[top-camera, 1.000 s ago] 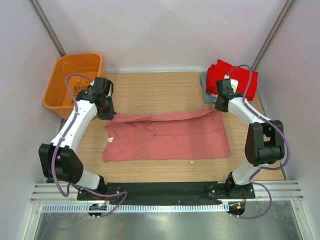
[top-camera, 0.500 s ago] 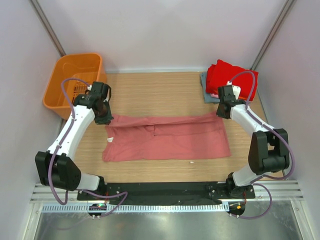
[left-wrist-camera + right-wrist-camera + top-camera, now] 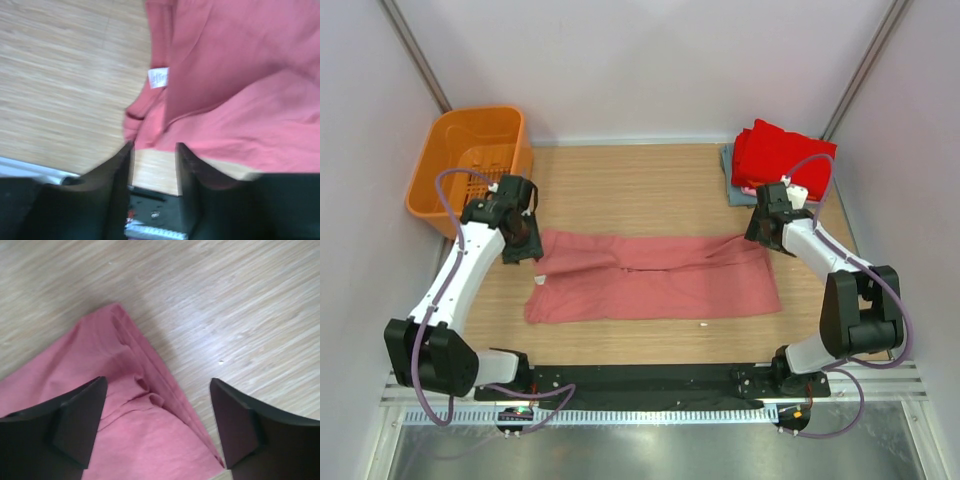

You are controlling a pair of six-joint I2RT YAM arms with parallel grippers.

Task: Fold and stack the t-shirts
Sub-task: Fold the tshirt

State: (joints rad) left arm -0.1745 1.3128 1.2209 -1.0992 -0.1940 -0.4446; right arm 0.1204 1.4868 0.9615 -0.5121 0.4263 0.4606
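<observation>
A salmon-pink t-shirt [image 3: 655,278] lies flat across the middle of the table, folded lengthwise into a long band. Its white neck label [image 3: 158,77] shows in the left wrist view. My left gripper [image 3: 521,247] hovers at the shirt's far-left corner, jaws open with only wood between the fingers [image 3: 116,190]. At the far-right corner, my right gripper [image 3: 764,232] stands wide open over the shirt's rumpled hem [image 3: 145,390], holding nothing. A folded bright red t-shirt [image 3: 783,158] rests on a grey-blue one [image 3: 730,188] at the back right.
An orange plastic basket [image 3: 470,160] sits at the back left, close behind the left arm. A small white speck [image 3: 703,325] lies near the shirt's front edge. The black base rail [image 3: 650,380] runs along the near edge, and walls close in both sides.
Both grippers drew the shirt's far edge toward the near side, folding it over, then opened and let it go. The shirt now lies as a band about as wide as before.
</observation>
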